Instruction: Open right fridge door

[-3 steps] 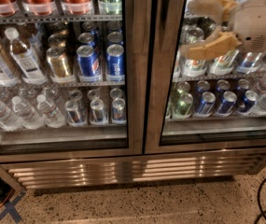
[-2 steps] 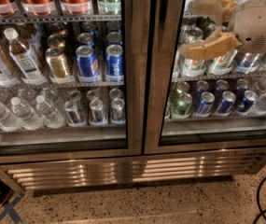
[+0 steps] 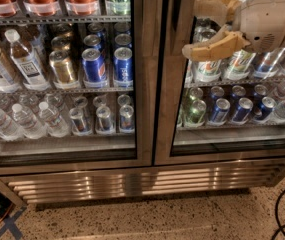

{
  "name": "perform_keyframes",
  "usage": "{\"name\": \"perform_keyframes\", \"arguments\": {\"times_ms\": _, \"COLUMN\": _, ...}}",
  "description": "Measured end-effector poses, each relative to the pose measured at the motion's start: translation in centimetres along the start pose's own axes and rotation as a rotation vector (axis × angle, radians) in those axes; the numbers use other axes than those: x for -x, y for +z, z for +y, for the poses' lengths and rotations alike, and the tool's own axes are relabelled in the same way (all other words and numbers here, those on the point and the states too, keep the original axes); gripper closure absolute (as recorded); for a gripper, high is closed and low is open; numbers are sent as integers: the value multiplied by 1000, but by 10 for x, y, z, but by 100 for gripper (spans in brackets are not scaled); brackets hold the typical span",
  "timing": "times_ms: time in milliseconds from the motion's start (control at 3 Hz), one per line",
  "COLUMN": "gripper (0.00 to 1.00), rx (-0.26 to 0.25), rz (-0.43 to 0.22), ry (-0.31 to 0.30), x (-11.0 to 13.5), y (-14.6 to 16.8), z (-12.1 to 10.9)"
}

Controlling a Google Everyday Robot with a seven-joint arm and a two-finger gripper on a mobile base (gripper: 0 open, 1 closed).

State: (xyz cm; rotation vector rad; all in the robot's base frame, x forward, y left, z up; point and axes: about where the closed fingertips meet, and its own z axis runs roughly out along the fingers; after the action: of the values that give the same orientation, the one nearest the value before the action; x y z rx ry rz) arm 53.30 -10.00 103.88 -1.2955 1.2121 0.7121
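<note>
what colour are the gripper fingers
Tan, in the camera view; the open two-finger gripper sits high before the steel-framed glass right fridge door.

Gripper [image 3: 192, 28] at upper right, tan fingers [image 3: 212, 47] (blunt, padded), rounded cream wrist housing [image 3: 268, 21]

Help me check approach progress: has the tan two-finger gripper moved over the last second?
Yes. The tan two-finger gripper, open, has shifted slightly left: its lower fingertip now overlaps the brushed-steel frame of the glass right fridge door.
</note>
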Motion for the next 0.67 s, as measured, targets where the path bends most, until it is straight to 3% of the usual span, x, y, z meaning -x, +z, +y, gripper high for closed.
{"name": "perform_keyframes", "arguments": {"times_ms": 333, "gripper": 31, "rx": 94, "rz": -28, "ry": -23, "x": 10, "y": 23, "z": 5}}
{"name": "perform_keyframes", "arguments": {"times_ms": 667, "gripper": 29, "rx": 149, "rz": -45, "ry": -39, "x": 15, "y": 34, "z": 7}}
